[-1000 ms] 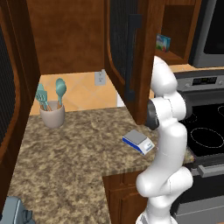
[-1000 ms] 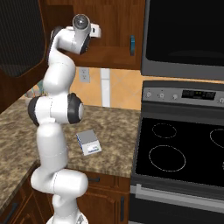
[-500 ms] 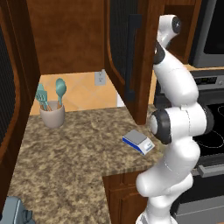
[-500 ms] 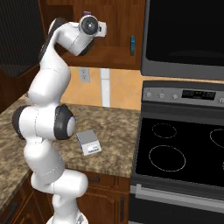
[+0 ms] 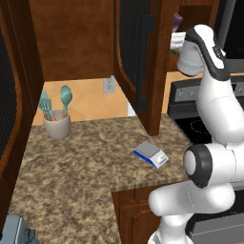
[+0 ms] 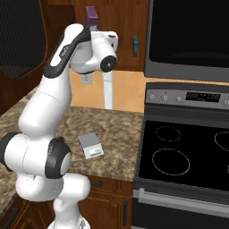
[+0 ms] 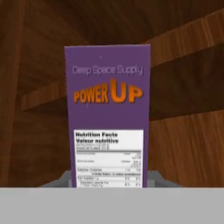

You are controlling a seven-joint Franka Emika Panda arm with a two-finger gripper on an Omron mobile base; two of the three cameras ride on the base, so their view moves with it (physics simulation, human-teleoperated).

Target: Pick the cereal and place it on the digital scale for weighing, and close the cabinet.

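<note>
utensils first, far left in the left base view: a crock (image 5: 56, 127) of teal spoons sits on the speckled counter (image 5: 81, 176), back near the wall. moving right, the cabinet door (image 5: 138, 57) with its dark mesh panel and long black handle stands swung open, edge-on over the counter. below and just right of it, the digital scale (image 5: 150, 154) lies flat on the counter near the front edge, blue base, pale top plate bare. further right, the white arm reaches up into the cabinet, and the cereal (image 5: 177, 22) shows as a purple sliver above the hand, up at shelf height. in the right base view the same purple box (image 6: 91, 16) pokes up above the wrist, with the scale (image 6: 91, 146) well below it on the counter and the black stove (image 6: 188, 156) off to the right. hand view now: the cereal (image 7: 107, 116) is upright and close, label facing the camera, wooden shelf behind. fingers are closed in on the cereal, the box clamped between them.
</note>
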